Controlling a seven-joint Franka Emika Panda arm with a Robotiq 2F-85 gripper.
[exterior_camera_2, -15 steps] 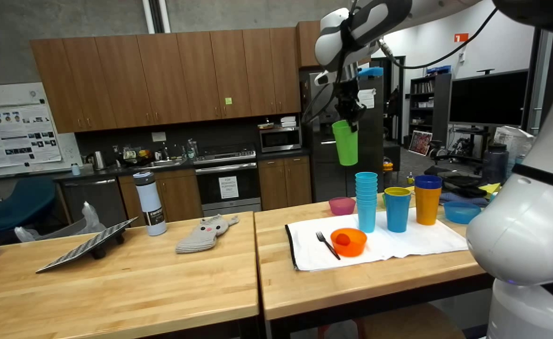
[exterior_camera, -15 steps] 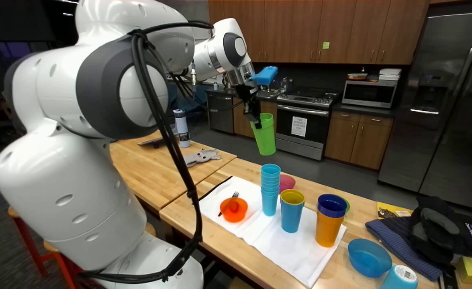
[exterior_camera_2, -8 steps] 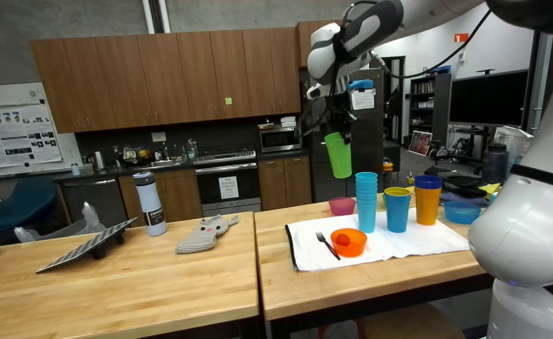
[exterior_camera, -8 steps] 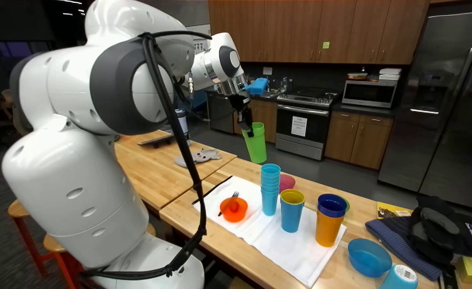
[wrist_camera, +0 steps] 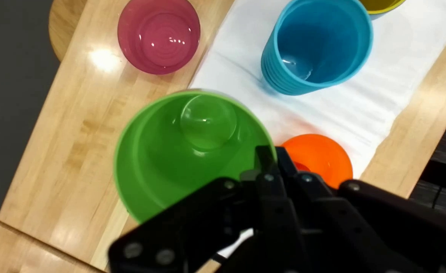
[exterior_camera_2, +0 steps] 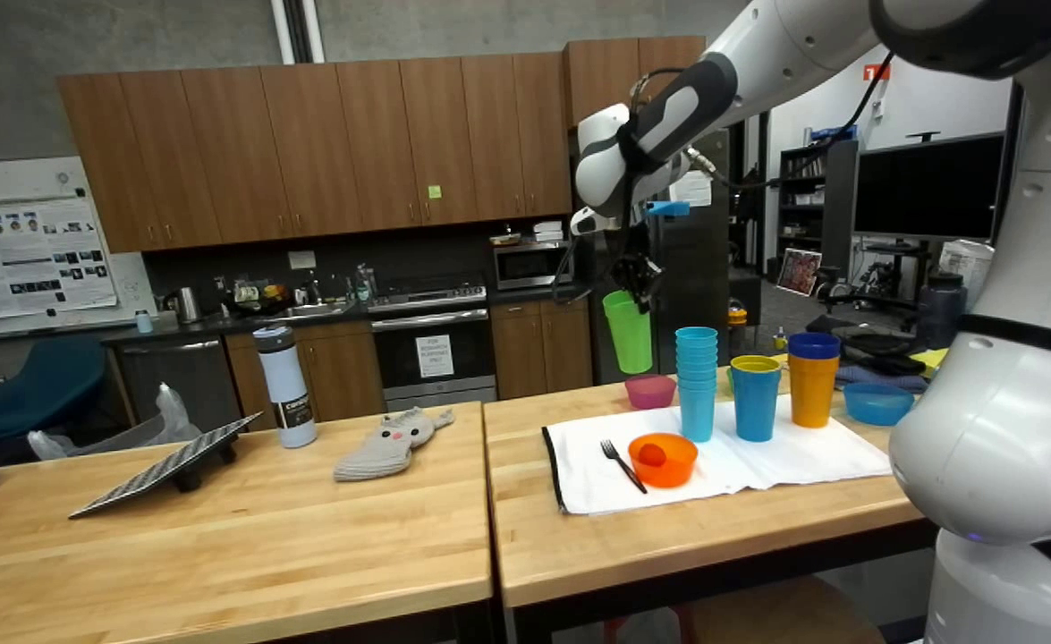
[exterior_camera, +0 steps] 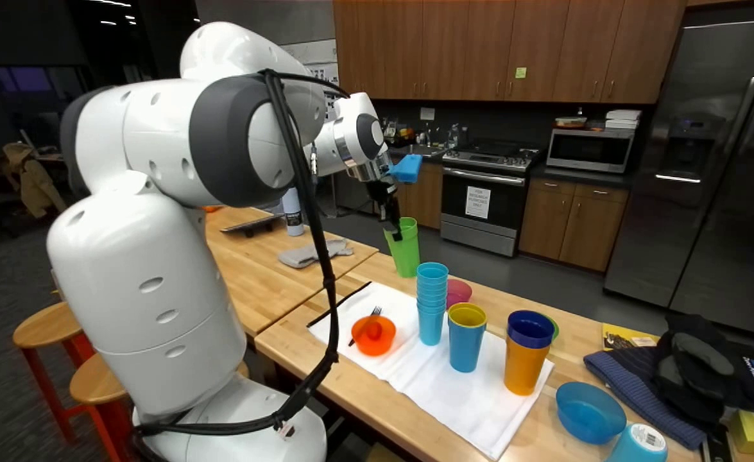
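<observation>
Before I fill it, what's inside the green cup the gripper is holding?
The green cup shows bare inner wall and a round bottom, with one finger of the gripper inside its rim. The wall behind the gripper is covered and can't be judged.

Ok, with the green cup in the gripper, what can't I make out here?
Green cup: wrist view, its own body hides its underside.
Red item: wrist view, partly covered by the gripper.
Yellow-rimmed cup: wrist view, cut off by the top edge.
Green item: in an exterior view, mostly behind the dark blue cup.
Cup label: in an exterior view, print too small.
</observation>
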